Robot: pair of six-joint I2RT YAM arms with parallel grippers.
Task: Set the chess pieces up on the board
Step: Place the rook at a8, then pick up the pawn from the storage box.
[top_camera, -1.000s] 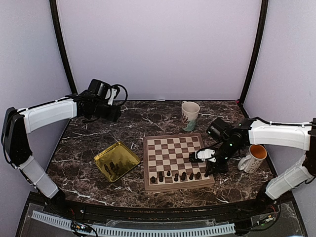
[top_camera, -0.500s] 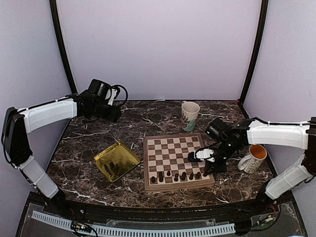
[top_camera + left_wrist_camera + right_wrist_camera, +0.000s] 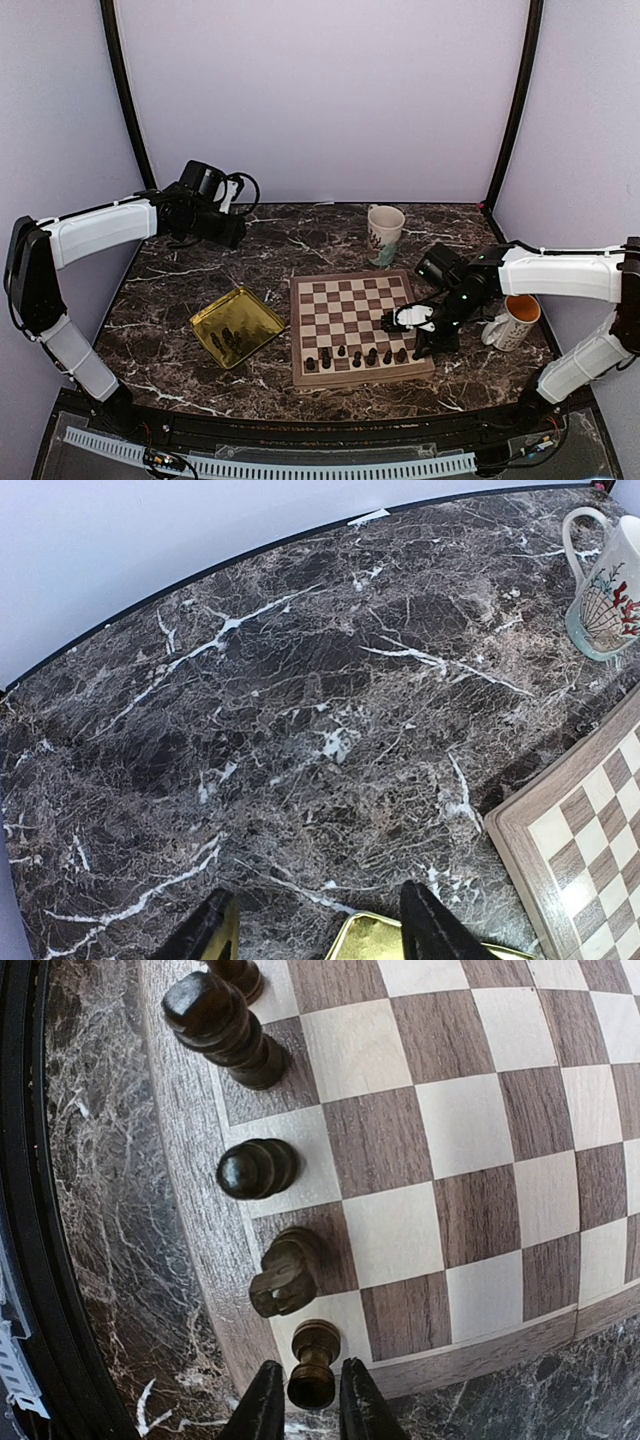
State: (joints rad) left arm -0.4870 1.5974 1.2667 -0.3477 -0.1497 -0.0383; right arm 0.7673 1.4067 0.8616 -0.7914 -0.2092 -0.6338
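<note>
The wooden chequered board (image 3: 298, 330) lies at the table's middle with a row of dark chess pieces (image 3: 357, 357) along its near edge. More pieces (image 3: 228, 338) lie in the gold tray (image 3: 237, 325). My right gripper (image 3: 418, 345) is low over the board's near right corner. In the right wrist view its fingers (image 3: 312, 1415) are round the top of a rook (image 3: 312, 1370) that stands on the corner square, next to a knight (image 3: 285, 1275). My left gripper (image 3: 232, 232) hovers open and empty at the far left; in its own view (image 3: 320, 935) it is over bare marble.
A patterned mug (image 3: 385, 232) stands behind the board. A white mug with an orange inside (image 3: 515, 320) stands right of the board, close to my right arm. The tray's gold corner (image 3: 400, 940) and the board's corner (image 3: 580, 820) show in the left wrist view.
My right gripper has opened slightly at the board's near right corner. The left arm has not moved.
</note>
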